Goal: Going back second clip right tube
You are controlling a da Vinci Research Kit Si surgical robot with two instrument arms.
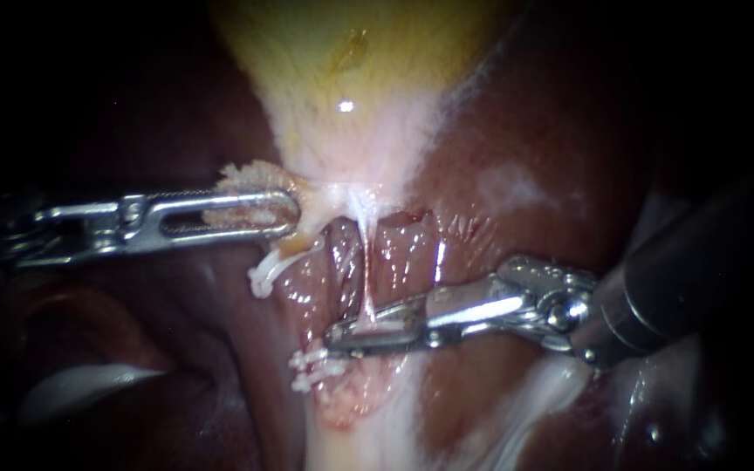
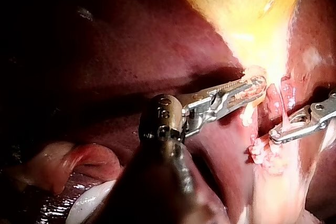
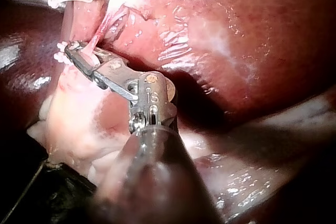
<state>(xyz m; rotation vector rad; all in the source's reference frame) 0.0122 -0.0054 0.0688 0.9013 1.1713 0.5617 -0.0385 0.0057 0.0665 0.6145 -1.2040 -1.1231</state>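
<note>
Left hand (image 1: pixel 286 214) tight on gallbladder (image 1: pixel 351 96); right hand (image 1: pixel 335 338) ajar around tube (image 1: pixel 364 253), contact unclear.

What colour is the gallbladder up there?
The gallbladder is yellow, fading to whitish-pink where it narrows; the endoscope view shows it best.

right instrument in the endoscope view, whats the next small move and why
Probably ease the right instrument straight back along its own shaft, away from the thin tube. Its tip lies against that tube, and a white clip sits just past it, so a sideways pull might drag either one. The left instrument grips the gallbladder at its narrow end; leave it there.
</note>
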